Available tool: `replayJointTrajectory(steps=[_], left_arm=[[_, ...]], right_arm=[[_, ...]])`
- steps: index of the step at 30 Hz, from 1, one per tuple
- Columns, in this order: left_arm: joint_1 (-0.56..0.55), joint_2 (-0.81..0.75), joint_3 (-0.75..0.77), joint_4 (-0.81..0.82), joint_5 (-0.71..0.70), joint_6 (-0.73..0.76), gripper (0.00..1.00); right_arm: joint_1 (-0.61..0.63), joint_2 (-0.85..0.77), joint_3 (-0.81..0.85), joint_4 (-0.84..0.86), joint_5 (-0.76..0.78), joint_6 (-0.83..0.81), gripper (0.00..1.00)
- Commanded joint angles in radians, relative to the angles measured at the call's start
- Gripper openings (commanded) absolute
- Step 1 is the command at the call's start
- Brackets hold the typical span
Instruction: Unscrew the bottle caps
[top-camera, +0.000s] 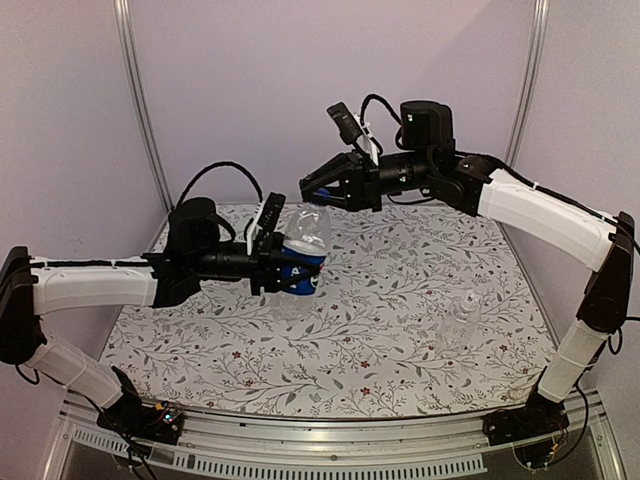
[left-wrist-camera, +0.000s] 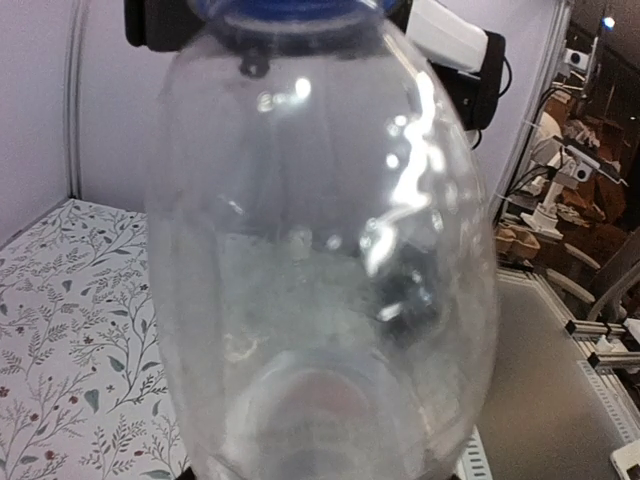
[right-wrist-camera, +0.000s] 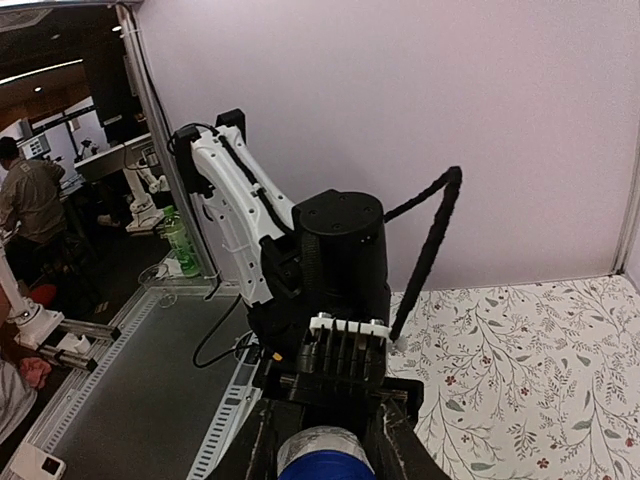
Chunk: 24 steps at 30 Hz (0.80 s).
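The first cap is the one in hand. The left gripper (top-camera: 283, 262) is clamped round the body of the labelled bottle (top-camera: 303, 255) and holds it up off the flowered table (top-camera: 400, 300), tilted with its neck up and away from the arm bases. The right gripper (top-camera: 314, 190) has its fingers drawn in on the blue cap (right-wrist-camera: 325, 462). From the right wrist camera the cap sits squarely between the two dark fingers, snug on both sides. To my eye the grasp is made and the twisting is what comes next. That calls for the right wrist to roll about the bottle's own axis while the left hand keeps the body from turning with it. The clear plastic is thin and may squash or slip under the load. The left arm reaches out low and almost level from its base, forearm stretched toward the middle of the table. The right arm rises high from its corner, bends at the elbow and comes across and slightly down to meet the neck. The unlabelled bottle (top-camera: 462, 322) stands upright on the table, near the right arm and well apart from both grippers, untouched. Its top is too faint for me to judge.
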Motion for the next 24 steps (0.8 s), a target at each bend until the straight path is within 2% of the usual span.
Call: replayJointTrajectory(steps=[1,6,10,15,18,19,21,24], left_arm=[[-0.023,0.008,-0.005,0.161,0.270,-0.063,0.31],[-0.031,0.019,-0.008,0.189,0.313,-0.085,0.30],[-0.030,0.019,-0.009,0.187,0.305,-0.081,0.30],[-0.030,0.012,-0.007,0.156,0.258,-0.059,0.31],[-0.030,0.001,0.003,0.103,0.187,-0.031,0.31],[-0.030,-0.003,0.008,0.070,0.156,-0.018,0.31],[-0.030,-0.010,0.019,0.024,0.088,0.005,0.31],[-0.030,-0.018,0.032,-0.041,-0.067,0.022,0.32]], right_arm=[[0.016,0.015,0.024,-0.017,-0.287,-0.133,0.00],[0.006,0.042,0.039,-0.034,-0.394,-0.162,0.00],[0.001,0.056,0.045,-0.034,-0.405,-0.149,0.01],[-0.012,0.051,0.046,-0.034,-0.339,-0.123,0.12],[-0.021,0.039,0.043,-0.040,-0.245,-0.085,0.39],[-0.023,0.033,0.039,-0.044,-0.204,-0.076,0.57],[-0.023,0.012,0.030,-0.054,-0.125,-0.053,0.78],[-0.023,-0.020,0.019,-0.054,-0.028,-0.006,0.92]])
